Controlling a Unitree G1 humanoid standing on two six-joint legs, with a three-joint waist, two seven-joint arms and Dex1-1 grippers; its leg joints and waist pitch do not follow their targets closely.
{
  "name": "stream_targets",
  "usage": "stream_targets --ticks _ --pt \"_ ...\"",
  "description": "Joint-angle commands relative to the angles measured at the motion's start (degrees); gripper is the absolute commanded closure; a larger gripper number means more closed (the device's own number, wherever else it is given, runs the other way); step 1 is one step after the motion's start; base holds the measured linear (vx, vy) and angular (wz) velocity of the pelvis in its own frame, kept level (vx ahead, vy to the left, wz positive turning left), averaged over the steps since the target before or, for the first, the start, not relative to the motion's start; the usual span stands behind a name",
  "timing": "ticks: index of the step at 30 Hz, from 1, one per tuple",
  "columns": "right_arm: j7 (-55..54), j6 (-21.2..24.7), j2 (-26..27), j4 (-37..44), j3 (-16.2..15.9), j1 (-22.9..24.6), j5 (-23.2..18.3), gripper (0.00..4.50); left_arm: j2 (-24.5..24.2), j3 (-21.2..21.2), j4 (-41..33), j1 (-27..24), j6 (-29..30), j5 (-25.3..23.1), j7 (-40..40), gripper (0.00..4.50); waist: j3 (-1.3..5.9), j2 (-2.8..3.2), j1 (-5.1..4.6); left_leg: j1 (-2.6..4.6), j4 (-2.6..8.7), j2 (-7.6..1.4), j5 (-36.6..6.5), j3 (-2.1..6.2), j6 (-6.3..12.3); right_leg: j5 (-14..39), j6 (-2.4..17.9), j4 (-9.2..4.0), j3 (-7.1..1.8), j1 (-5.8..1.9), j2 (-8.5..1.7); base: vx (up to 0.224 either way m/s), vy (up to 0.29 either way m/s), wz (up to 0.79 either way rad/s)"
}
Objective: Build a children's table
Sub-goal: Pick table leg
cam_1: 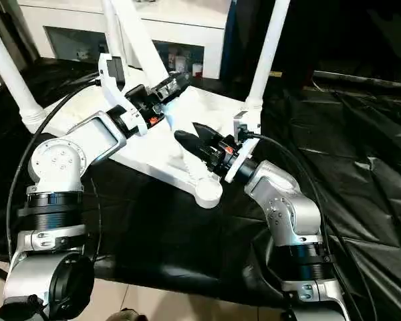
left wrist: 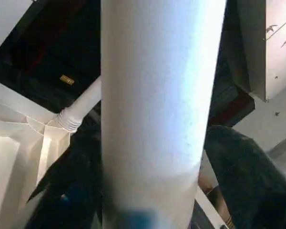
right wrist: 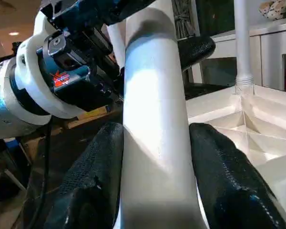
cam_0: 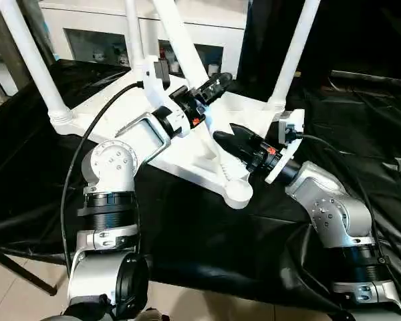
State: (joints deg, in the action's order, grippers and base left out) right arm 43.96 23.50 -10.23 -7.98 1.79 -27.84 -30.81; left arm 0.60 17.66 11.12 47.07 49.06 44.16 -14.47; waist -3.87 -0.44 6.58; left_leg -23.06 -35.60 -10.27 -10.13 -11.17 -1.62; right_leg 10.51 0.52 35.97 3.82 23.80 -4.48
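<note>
Lying upside down on the black-sheeted bench (cam_0: 207,247), the white ribbed plastic rectangular tabletop (cam_0: 187,150) stood before a white glass-doored cabinet (cam_0: 214,30). Three white cylindrical legs rose beyond the frame's top. The right gripper (right wrist: 157,157) fingers clasped the fourth leg (right wrist: 155,119); the left gripper (cam_0: 217,85) fingers apparently bracketed it loosely above.

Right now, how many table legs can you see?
4: left leg, far leg and right leg stand upright at corners; tilted leg is in right gripper, left gripper around it.
</note>
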Motion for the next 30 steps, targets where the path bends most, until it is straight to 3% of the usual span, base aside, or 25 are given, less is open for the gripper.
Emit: stream_targets --ticks 1,7,17,18,19,20,23,26,27,30 --pt "-0.48 -0.81 -0.15 0.52 0.32 -0.98 0.38 2.68 0.16 -0.24 -0.24 0.43 0.14 0.15 0.77 1.31 4.57 -0.35 0.07 1.48 4.35 -2.69 -8.64 1.52 0.44 10.32 10.5 -4.54 -2.61 -3.3 -4.06 0.0 0.0 0.0" --pt "-0.69 -0.92 -0.36 0.81 0.05 -0.86 0.64 2.68 0.32 -0.49 -0.52 0.17 -0.37 -0.19 1.44 1.84 4.58 -0.6 0.08 1.48 4.34 -2.72 -8.54 1.51 0.43 10.19 10.42 -4.51 -2.64 -3.31 -4.08 0.0 0.0 0.0" --pt "-1.26 -1.88 -0.85 0.45 -1.24 -1.1 3.05 2.68 -0.3 -1.68 -0.63 0.05 -1.44 -1.76 1.82 2.57 4.52 -0.46 0.01 1.48 4.41 -2.72 -8.77 1.55 0.14 11.38 9.73 -4.64 -2.67 -3.21 -4.07 0.0 0.0 0.0" --pt "-2.95 -0.58 -1.07 0.0 -1.64 -1.63 4.06 2.12 -0.89 -3.21 -0.8 0.06 -2.59 -3.98 2.26 2.61 4.51 -0.32 0.01 1.46 4.4 -2.7 -8.78 1.55 0.16 11.06 9.87 -4.6 -2.68 -3.23 -4.07 0.0 0.0 0.0" --pt "-2.95 -0.58 -1.07 0.0 -1.64 -1.63 4.06 2.12 -0.89 -3.21 -0.8 0.06 -2.59 -3.98 2.26 2.61 4.47 -0.34 0.0 1.51 4.52 -2.76 -8.85 1.64 0.13 11.37 9.67 -4.72 -2.64 -3.17 -4.01 0.0 0.0 0.0" --pt "-6.95 0.78 -1.77 -1.34 -4.32 -3.29 9.11 1.98 -1.7 -5.96 -1.03 0.57 -5.12 -8.57 3.99 2.61 4.53 -0.38 -0.08 1.49 4.52 -2.79 -8.62 1.7 -0.03 11.26 9.32 -4.69 -2.65 -3.19 -3.98 0.0 0.0 0.0" --pt "-10.11 2.21 -1.37 -1.19 -6.47 -4.47 12.4 1.77 -1.88 -7.57 -1.01 1.16 -6.92 -11.8 6.0 2.62 4.49 -0.37 -0.36 1.52 4.57 -2.71 -8.95 1.68 -1.33 12.0 8.22 -4.64 -2.77 -3.15 -3.93 0.0 0.0 0.0" --pt "-12.97 3.88 -0.16 -0.19 -8.45 -5.4 14.76 1.52 -1.66 -8.63 -1.34 1.46 -7.66 -13.38 6.9 2.62 4.59 -0.36 -0.38 1.53 4.54 -2.65 -8.28 1.64 -1.39 10.49 8.54 -4.47 -2.77 -3.08 -3.89 0.0 0.0 0.0" --pt "-14.69 5.11 0.73 -0.04 -9.77 -6.01 16.14 1.52 -1.48 -9.32 -1.77 1.58 -7.95 -14.1 7.35 2.62 4.6 -0.63 -0.38 1.55 4.52 -2.65 -8.34 1.55 -1.38 10.02 8.89 -4.49 -2.76 -3.15 -3.92 0.0 0.0 0.0" --pt "-18.11 7.26 1.87 -0.96 -13.04 -7.2 19.7 1.52 -1.22 -10.59 -2.2 1.72 -9.1 -15.82 8.45 2.62 4.53 -0.36 -0.49 1.61 4.63 -2.72 -8.47 1.64 -1.93 9.63 9.21 -4.36 -2.78 -3.0 -3.89 0.0 0.0 0.0"
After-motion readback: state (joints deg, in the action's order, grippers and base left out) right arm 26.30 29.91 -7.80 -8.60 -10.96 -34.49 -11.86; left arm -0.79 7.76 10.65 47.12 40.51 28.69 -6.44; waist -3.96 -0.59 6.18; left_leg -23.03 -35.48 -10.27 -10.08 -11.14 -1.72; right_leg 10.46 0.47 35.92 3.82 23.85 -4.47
